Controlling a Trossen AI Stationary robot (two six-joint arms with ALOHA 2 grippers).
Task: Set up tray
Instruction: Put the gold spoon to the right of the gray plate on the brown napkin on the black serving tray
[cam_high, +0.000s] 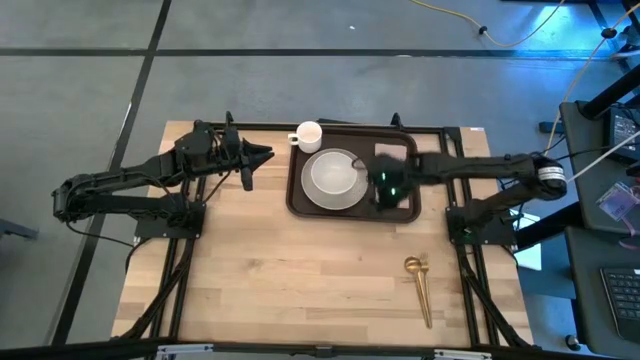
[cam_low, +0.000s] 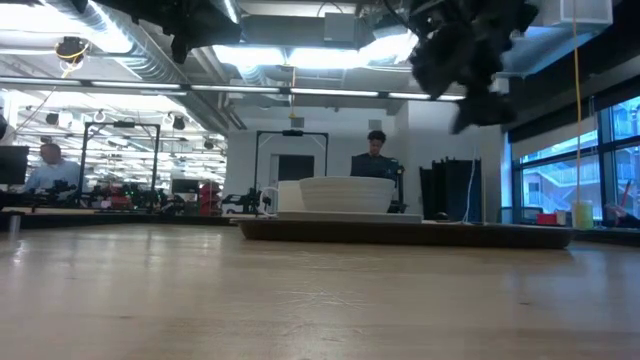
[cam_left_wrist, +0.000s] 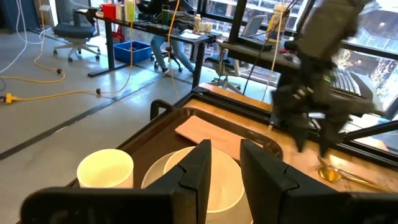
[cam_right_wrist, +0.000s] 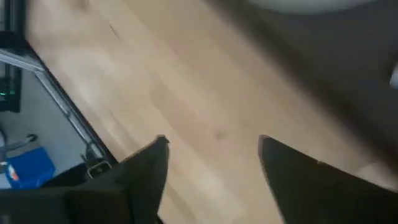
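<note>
**Nearly laid: tray at the far edge, spoon and fork left out**

Nearest the front edge of the tabletop (cam_high: 300, 290), toward its right corner, a gold spoon (cam_high: 420, 288) and a gold fork lie side by side, well apart from everything else; they look like the pieces not yet brought over. Farther back, the tray (cam_high: 296, 195) sits against the far edge, near the middle. A white plate (cam_high: 334, 177) rests in its left half, and a napkin (cam_left_wrist: 211, 132) lies flat on its right part, likely placed there to leave room for cutlery. A white cup (cam_high: 308, 134) stands at the tray's far left corner, overlapping its rim. The right gripper (cam_high: 386, 190) hangs above the tray's right side, fingers (cam_right_wrist: 146, 168) apart and holding nothing, probably free for the spoon. The left gripper (cam_high: 262, 156) waits beside the tray's left edge, fingers slightly apart, empty.
</note>
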